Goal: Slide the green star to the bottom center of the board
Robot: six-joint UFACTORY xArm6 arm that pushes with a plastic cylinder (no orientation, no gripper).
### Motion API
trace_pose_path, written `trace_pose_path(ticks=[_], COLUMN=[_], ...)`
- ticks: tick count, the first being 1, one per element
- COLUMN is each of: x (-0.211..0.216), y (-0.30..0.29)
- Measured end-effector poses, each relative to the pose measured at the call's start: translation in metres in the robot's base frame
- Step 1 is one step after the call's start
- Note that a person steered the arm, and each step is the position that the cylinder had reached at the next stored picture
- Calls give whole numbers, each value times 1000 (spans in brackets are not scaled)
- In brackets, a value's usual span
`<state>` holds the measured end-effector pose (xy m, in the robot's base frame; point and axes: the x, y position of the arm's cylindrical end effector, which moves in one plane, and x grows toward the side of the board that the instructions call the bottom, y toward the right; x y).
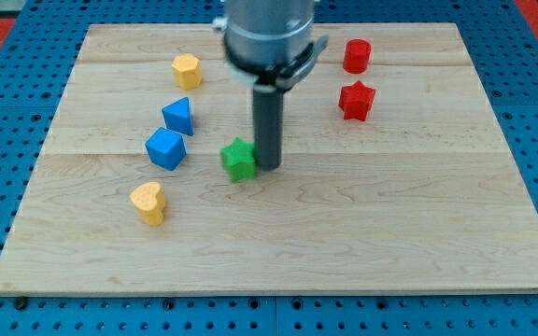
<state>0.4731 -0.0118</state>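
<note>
Nearest the view's bottom, a yellow heart block [148,203] is seen on the wooden bench [344,243]. Near the bench's middle, the green star [239,159] is found touching the left side of the tool's tip [269,167]. No jaws are carried by the tool, a plain rod holding nothing.

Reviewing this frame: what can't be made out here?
- Arm above the rod: cut off by the view's top edge.
- Contact between my tip and the green star: they look adjacent, star to the tip's left, but touching cannot be confirmed.
- Board behind the rod: hidden by the rod.
</note>
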Motion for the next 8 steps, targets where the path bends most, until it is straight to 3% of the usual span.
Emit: trace_pose_path(ticks=[1, 2, 3, 4, 5, 8], x=[-56, -40, 12, 33, -3, 15], y=[-3, -41, 0, 1, 6, -75])
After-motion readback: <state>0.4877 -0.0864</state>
